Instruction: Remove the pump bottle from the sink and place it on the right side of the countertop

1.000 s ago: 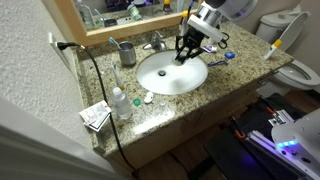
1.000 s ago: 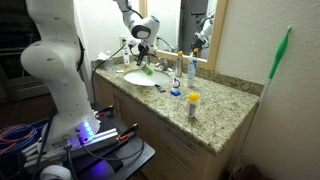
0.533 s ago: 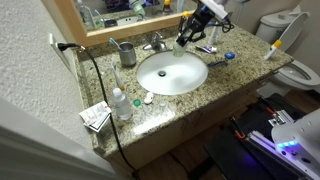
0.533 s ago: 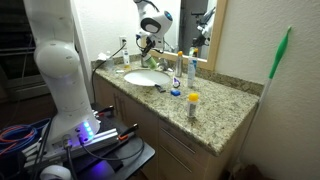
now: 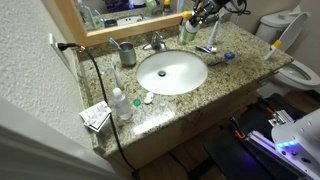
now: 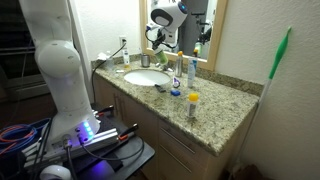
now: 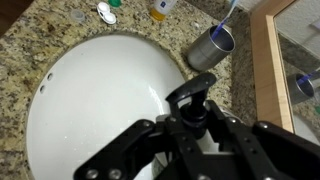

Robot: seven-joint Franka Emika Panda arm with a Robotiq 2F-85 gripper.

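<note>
One pump bottle (image 7: 191,95), one sink (image 5: 172,72), one metal cup (image 5: 127,52); the single gripper (image 5: 196,17) is clenched around the bottle's neck, holding it aloft over the countertop's (image 5: 228,78) rear edge; the arm is raised beside the mirror (image 5: 110,8).

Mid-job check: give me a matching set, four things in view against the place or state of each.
Things:
1 pump bottle
2 sink
3 metal cup
4 small bottle

Places or states:
A beside the faucet
B empty
C held in the gripper
D at the front edge of the counter

Pairs: 1-C, 2-B, 3-A, 4-D
</note>
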